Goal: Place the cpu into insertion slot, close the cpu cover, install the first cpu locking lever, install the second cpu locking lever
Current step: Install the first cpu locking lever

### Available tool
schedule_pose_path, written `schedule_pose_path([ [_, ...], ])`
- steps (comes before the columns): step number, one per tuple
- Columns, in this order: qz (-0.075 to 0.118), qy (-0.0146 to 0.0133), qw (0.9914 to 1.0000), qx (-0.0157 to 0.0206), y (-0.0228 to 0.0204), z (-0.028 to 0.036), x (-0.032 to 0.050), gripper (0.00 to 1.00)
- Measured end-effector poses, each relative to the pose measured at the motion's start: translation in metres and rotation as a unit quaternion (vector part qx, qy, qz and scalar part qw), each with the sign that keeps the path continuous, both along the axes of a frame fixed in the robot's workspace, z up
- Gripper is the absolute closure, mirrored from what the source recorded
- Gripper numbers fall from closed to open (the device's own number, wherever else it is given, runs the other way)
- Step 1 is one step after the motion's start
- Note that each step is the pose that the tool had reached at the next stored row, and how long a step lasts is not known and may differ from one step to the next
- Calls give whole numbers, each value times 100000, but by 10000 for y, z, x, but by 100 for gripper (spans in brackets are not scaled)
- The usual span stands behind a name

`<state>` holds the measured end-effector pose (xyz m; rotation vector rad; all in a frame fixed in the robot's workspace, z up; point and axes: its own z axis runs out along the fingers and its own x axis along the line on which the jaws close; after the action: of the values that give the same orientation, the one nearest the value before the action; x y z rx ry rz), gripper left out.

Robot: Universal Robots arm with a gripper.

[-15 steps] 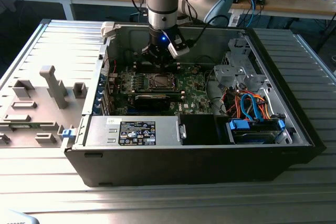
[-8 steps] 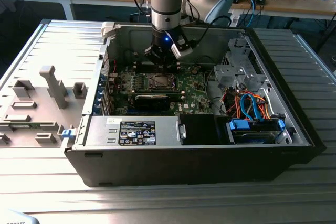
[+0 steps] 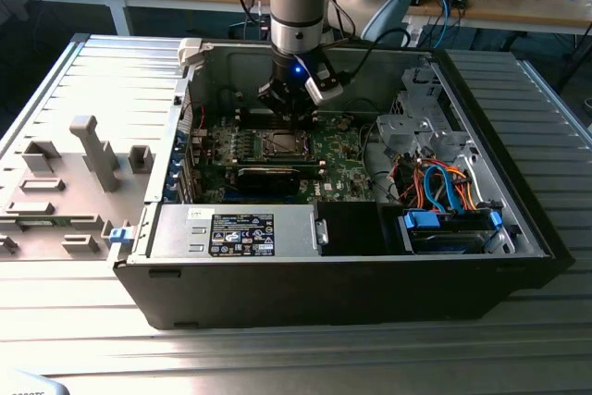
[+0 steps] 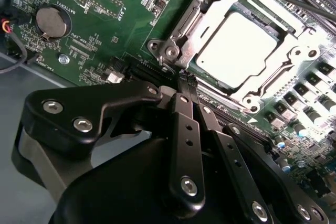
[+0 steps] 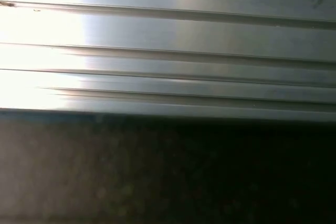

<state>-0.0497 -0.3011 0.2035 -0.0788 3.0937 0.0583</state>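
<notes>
Case: open black computer case [image 3: 351,275] lying on a ribbed metal table [image 3: 546,117].
Arm: 1 gripper [image 3: 294,116] down inside, just above the insertion slot [image 3: 283,143].
Cpu: possibly seated, unclear.

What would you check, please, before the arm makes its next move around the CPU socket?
1. The cpu seated in the insertion slot: ok, it lies flat inside.
2. The cpu cover down over the chip: ok, its frame rings the chip.
3. Both locking levers latched: cannot tell.
4. The gripper empty: ok, fingers together, nothing between them.
5. Gripper tips beside the socket corner: ok.
6. Tips touching the board: cannot tell.
</notes>
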Motion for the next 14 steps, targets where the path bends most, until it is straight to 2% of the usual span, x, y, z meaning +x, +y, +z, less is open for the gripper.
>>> schedule_pose_path([
  [3, 1, -18, 100000, 3, 2, 37, 1, 89],
  [5, -6, -18, 100000, 30, 2, 37, 0, 89],
  [10, -6, 20, 100000, 223, 0, -22, 0, 89],
  [14, -4, 29, 100000, 212, -1, -34, -1, 89],
])
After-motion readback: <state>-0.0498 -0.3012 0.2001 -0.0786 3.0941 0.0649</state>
